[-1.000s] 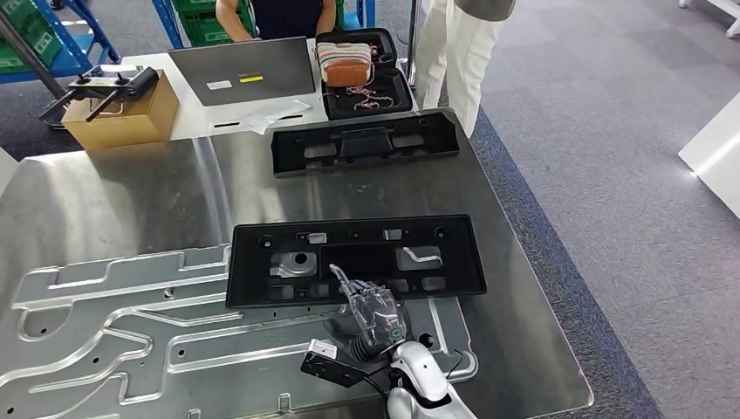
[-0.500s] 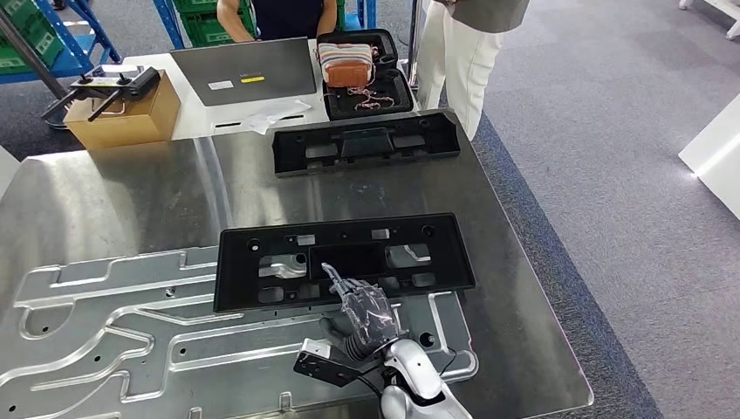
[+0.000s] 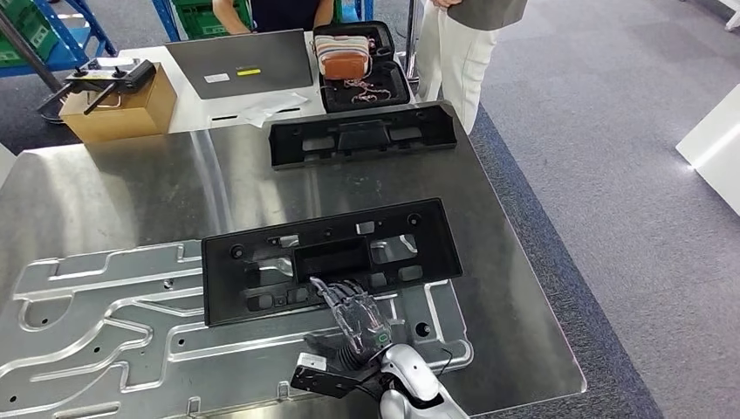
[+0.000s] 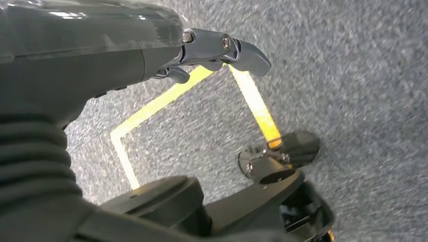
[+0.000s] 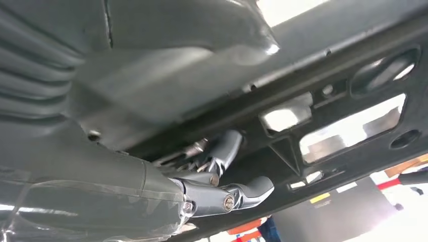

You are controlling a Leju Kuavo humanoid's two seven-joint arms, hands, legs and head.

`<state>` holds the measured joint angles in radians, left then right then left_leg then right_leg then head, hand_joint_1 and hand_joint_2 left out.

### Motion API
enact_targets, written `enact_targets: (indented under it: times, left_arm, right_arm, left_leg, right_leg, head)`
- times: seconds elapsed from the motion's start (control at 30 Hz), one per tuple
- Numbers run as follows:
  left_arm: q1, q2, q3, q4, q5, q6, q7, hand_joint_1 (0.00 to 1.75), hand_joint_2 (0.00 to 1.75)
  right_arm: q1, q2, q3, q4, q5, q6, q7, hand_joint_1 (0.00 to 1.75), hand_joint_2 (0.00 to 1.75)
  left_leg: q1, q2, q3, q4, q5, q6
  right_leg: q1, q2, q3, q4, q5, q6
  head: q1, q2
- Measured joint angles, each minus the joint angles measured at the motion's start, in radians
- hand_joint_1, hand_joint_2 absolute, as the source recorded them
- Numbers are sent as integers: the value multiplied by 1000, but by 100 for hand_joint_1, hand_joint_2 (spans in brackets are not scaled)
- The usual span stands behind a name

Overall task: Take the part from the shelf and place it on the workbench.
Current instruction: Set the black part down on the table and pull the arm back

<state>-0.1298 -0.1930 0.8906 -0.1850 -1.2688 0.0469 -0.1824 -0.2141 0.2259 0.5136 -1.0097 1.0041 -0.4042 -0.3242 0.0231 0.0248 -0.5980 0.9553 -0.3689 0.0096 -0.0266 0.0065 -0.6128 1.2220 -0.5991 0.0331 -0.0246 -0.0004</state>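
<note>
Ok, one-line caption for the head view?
Right hand rests open against a black plastic panel at the steel workbench; a second panel lies beyond.

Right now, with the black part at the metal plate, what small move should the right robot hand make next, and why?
Probably draw the open hand back from the black part. The right robot hand only rests against its near edge, fingers open in the right wrist view, and the part is slanted across the grooved metal plate. Whether it already touches the surface cannot be told.
</note>
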Motion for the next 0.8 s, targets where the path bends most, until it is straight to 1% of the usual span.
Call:
enact_targets:
  times: [0.03,0.07,0.1,0.13,0.17,0.23,0.27,0.3,0.33,0.37,0.4,0.43,0.47,0.5,0.53,0.57,0.6,0.63,0.67,0.7,0.73,0.77,0.8]
  left_arm:
    - [0,0,3,0,1,-2,0,0,0]
    - [-1,2,5,-1,2,-4,0,0,0]
    - [-1,3,7,-2,3,-7,-1,0,0]
    - [-1,4,8,-4,3,-9,-2,0,0]
    - [-1,5,9,-5,3,-11,-2,0,0]
    - [0,6,9,-6,2,-14,-3,0,0]
    - [1,7,9,-6,0,-15,-3,0,0]
    - [2,8,9,-6,-1,-16,-3,0,0]
    - [3,9,10,-6,-2,-16,-3,0,0]
    - [2,10,10,-6,-4,-16,-2,0,0]
    - [2,10,9,-6,-4,-16,-2,0,0]
    - [2,11,9,-6,-5,-17,-1,0,0]
    - [2,11,9,-6,-5,-17,0,0,0]
    - [2,11,10,-6,-5,-17,0,0,0]
    - [2,12,10,-6,-5,-17,0,0,0]
    - [1,12,10,-7,-5,-17,0,0,0]
    - [-1,14,10,-7,-5,-17,0,0,0]
    - [-3,15,9,-8,-5,-17,0,0,0]
    - [-5,16,9,-9,-5,-17,0,0,0]
    - [-6,17,9,-9,-5,-17,0,0,0]
    - [-6,17,9,-9,-5,-17,-1,0,0]
    - [-6,17,9,-9,-6,-16,-2,0,0]
    - [-7,17,9,-9,-6,-16,-2,0,0]
  right_arm:
    - [-4,0,3,2,-4,0,-4,0,0]
    - [-10,0,6,5,-8,0,-8,0,0]
    - [-16,0,11,8,-12,-2,-11,0,0]
    - [-21,1,14,10,-16,-3,-13,0,0]
    - [-26,1,18,13,-19,-4,-14,0,0]
    - [-31,2,21,18,-22,-5,-15,0,0]
    - [-32,2,22,20,-22,-4,-15,0,0]
    - [-33,3,23,21,-22,-4,-14,0,0]
    - [-35,3,23,22,-23,-4,-13,0,0]
    - [-36,3,24,23,-22,-4,-12,0,0]
    - [-37,3,25,23,-22,-4,-10,0,0]
    - [-38,3,26,23,-22,-5,-9,0,0]
    - [-40,3,26,23,-21,-5,-8,0,0]
    - [-42,3,27,24,-21,-6,-6,0,0]
    - [-43,3,27,24,-20,-6,-4,0,0]
    - [-45,3,27,23,-19,-7,-3,0,0]
    - [-45,3,28,23,-18,-7,-1,0,0]
    - [-43,3,28,23,-16,-7,1,0,0]
    - [-41,3,28,23,-15,-7,2,0,0]
    - [-37,3,28,23,-14,-7,4,0,0]
    - [-33,3,28,24,-13,-7,6,0,0]
    - [-30,2,28,24,-12,-7,8,0,0]
    - [-28,0,28,24,-12,-7,9,0,0]
  left_leg:
    - [6,0,-12,14,0,-7]
    - [10,0,-23,26,0,-17]
    - [13,-2,-33,39,0,-27]
    - [13,-4,-40,49,2,-36]
    - [12,-7,-44,54,6,-45]
    - [15,-11,-50,55,15,-60]
    - [17,-12,-57,60,4,-66]
    - [18,-12,-69,81,-25,-69]
    - [19,-13,-86,124,-70,-69]
    - [17,-14,-105,186,-125,-68]
    - [16,-14,-123,256,-172,-66]
    - [13,-15,-132,316,-199,-64]
    - [10,-15,-124,348,-205,-59]
    - [7,-15,-98,345,-191,-52]
    - [2,-16,-53,302,-167,-43]
    - [-4,-19,3,231,-151,-31]
    - [-9,-22,57,155,-147,-21]
    - [-15,-24,93,97,-148,-14]
    - [-20,-26,112,61,-153,-9]
    - [-24,-26,114,48,-151,-7]
    - [-25,-25,109,42,-138,-3]
    - [-24,-22,105,33,-125,3]
    - [-22,-19,98,25,-110,10]
  right_leg:
    - [-7,-3,40,-65,29,9]
    - [-9,-4,77,-124,47,15]
    - [-10,-4,104,-170,66,15]
    - [-9,-2,114,-193,70,9]
    - [-5,2,106,-186,69,-3]
    - [-5,4,90,-182,76,-28]
    - [-3,3,82,-180,85,-39]
    - [-3,1,71,-180,95,-48]
    - [-1,0,59,-181,106,-56]
    - [1,-1,46,-181,116,-60]
    - [5,-1,31,-180,126,-62]
    - [10,-1,17,-179,136,-64]
    - [14,-1,4,-178,146,-65]
    - [19,-1,-7,-177,154,-65]
    - [22,-1,-16,-176,162,-65]
    - [24,0,-23,-176,170,-64]
    - [26,1,-28,-177,178,-62]
    - [25,1,-32,-179,186,-57]
    - [23,2,-34,-181,195,-51]
    - [22,2,-35,-186,205,-44]
    - [21,3,-36,-192,214,-37]
    - [21,3,-39,-191,212,-31]
    - [21,3,-46,-179,192,-26]
  head:
    - [0,0]
    - [0,0]
    - [0,0]
    - [0,0]
    - [0,0]
    - [0,0]
    - [0,0]
    - [0,0]
    - [0,0]
    - [0,0]
    - [0,0]
    - [0,0]
    - [0,0]
    - [0,0]
    - [0,0]
    - [0,0]
    - [0,0]
    - [0,0]
    - [0,0]
    - [0,0]
    - [0,0]
    - [0,0]
    - [0,0]
